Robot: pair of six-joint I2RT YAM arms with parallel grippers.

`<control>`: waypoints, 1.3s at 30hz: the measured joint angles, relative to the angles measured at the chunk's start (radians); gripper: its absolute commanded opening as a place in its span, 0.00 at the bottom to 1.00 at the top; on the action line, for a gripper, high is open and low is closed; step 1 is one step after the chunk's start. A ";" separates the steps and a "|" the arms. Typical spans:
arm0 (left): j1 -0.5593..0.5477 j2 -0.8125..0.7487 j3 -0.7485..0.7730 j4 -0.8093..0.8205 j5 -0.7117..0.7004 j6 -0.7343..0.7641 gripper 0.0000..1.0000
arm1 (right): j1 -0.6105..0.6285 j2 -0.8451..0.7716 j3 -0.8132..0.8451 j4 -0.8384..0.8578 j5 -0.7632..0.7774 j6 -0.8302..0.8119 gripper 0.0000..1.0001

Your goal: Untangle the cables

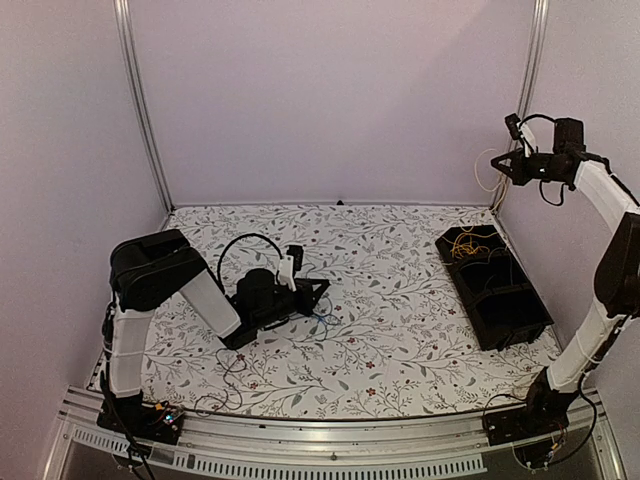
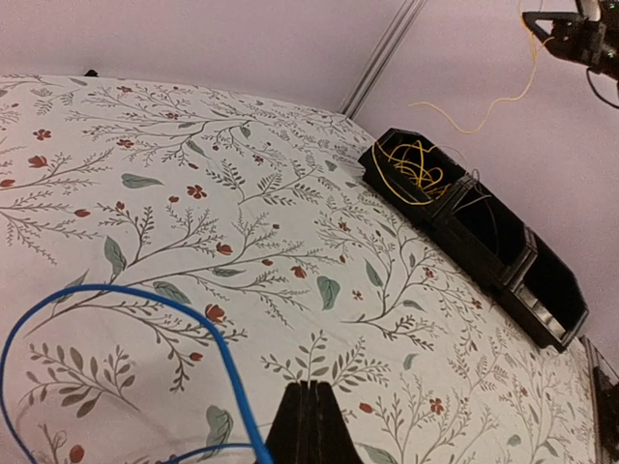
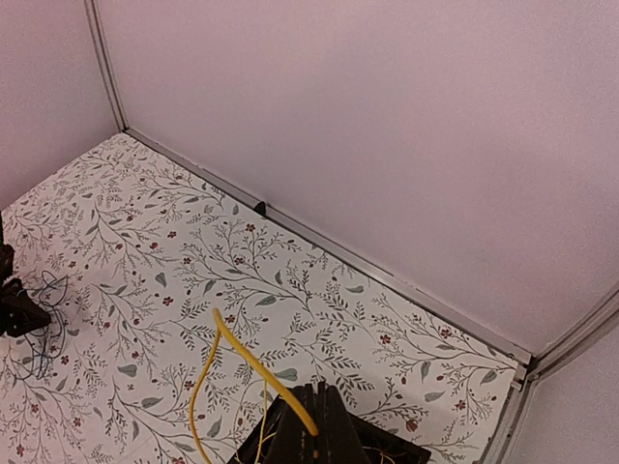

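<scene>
1. The table [image 1: 400, 330], covered in a floral cloth, is filling the floor of the pale-walled booth.
2. The right arm [image 1: 610, 260] is reaching high along the right wall. The left arm [image 1: 160, 275] is folding low over the left half of the table.
3. A black tray [image 1: 512, 312] with several compartments is sitting on the right side of the table, running from near to far.
4. The right gripper [image 1: 500, 167] is hanging in the air above the tray's far end, with its fingers [image 3: 302, 425] pinching the yellow cable [image 3: 247, 353]. The cable is drooping from it in a loose loop, and more yellow coils are lying in the tray's farthest compartment.
5. The left gripper [image 2: 309, 416] is pointing sideways over the cloth near the table's middle, with its fingers pressing together. Whether it is pinching anything cannot be told.
6. The blue cable [image 2: 116, 290] is lying on the cloth in a wide arc just beside the left gripper, well apart from the tray. The right wrist view is showing it as a small loose tangle beside that gripper.
</scene>
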 measured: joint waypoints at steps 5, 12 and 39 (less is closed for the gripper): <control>0.000 0.000 0.000 0.000 0.002 0.000 0.00 | -0.021 0.048 -0.043 0.000 0.032 -0.036 0.00; 0.002 0.000 0.000 0.000 0.003 -0.003 0.00 | -0.025 0.124 -0.080 -0.014 0.108 -0.108 0.00; 0.009 -0.016 0.000 -0.012 0.035 -0.006 0.00 | 0.148 0.508 0.084 -0.259 0.576 -0.292 0.23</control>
